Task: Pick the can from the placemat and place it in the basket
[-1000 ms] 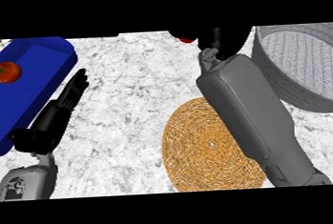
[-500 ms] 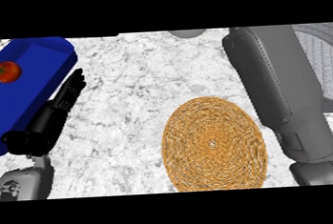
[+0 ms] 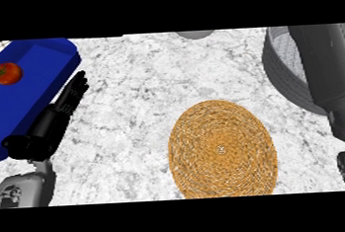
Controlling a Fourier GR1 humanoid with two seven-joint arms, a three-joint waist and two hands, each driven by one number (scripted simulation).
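Beside the blue tray (image 3: 29, 110), left hand (image 3: 55, 121) — fingers (image 3: 75, 91) straight, together — well apart from the placemat (image 3: 221, 147); can hidden.

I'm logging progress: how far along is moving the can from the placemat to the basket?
Done, it seems: the placemat is bare, so the can is off it. In hand: the right forearm lies over the basket, but the right hand and the can are out of view. To do: the can cannot be seen in the basket, so placement is unconfirmed. The left hand rests open beside the blue tray.
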